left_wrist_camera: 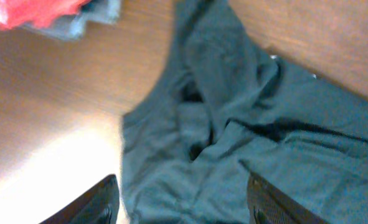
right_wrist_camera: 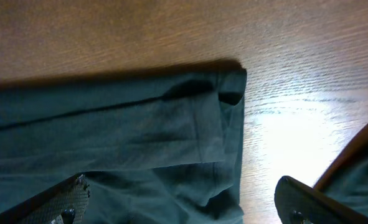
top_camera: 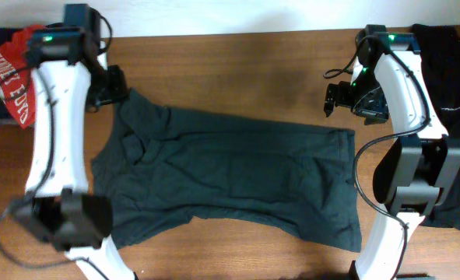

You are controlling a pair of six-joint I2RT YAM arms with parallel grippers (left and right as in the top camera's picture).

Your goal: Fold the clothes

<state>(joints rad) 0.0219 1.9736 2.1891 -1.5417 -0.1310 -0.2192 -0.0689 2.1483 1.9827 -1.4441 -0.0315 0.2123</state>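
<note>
Shirt's spread out but rumpled, grabbing 2 corners next
My left gripper [top_camera: 109, 87] upper left and right gripper [top_camera: 340, 97] upper right both gape empty; I'd pinch the top edge of the T-shirt [top_camera: 230, 167] evenly.

The overhead camera looked straight down from well above, taking in the counter [top_camera: 237, 54], the whole spread green shirt [top_camera: 237, 171] and both arms. The left wrist camera sat close over the shirt's crumpled end, facing down past the left hand [left_wrist_camera: 184, 208], with the red garment [left_wrist_camera: 34, 12] in its top left corner. The right wrist camera sat close over a hem corner and bare counter, past the right hand [right_wrist_camera: 187, 208]. Each wrist view shared its patch of shirt with the overhead view.
</note>
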